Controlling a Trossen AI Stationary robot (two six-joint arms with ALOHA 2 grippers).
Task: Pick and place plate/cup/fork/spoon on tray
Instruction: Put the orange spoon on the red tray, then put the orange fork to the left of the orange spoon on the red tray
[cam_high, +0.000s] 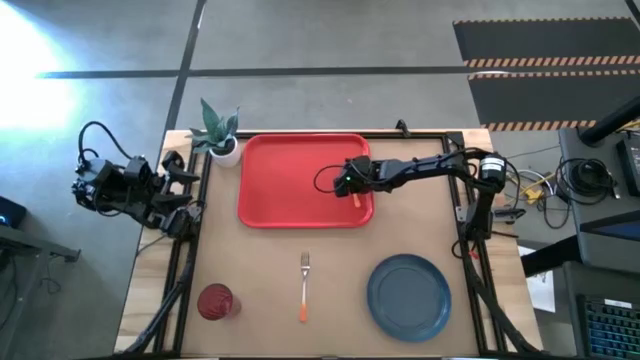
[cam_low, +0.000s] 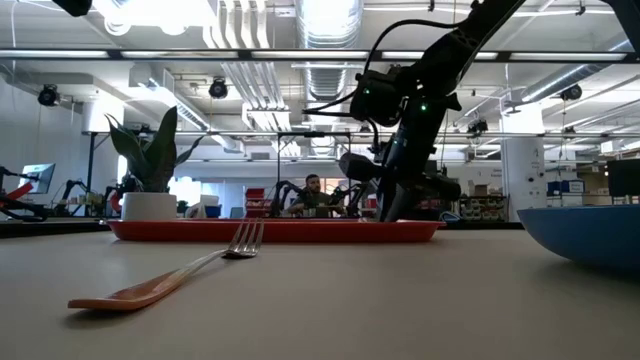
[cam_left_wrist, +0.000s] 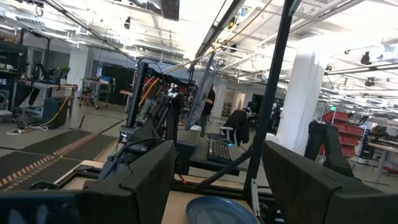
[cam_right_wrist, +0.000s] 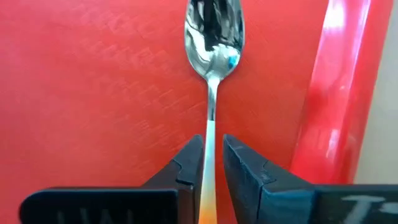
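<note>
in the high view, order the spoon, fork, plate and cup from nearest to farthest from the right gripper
From the right gripper, over the tray's near right corner:
1. spoon, between its fingers, on the tray
2. fork, table centre, toward the front
3. plate, front right
4. cup, front left

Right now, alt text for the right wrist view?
The right gripper has its two dark fingers slightly open around the spoon handle, with the shiny bowl pointing away over the red tray. The tray's raised rim runs along one side.
</note>
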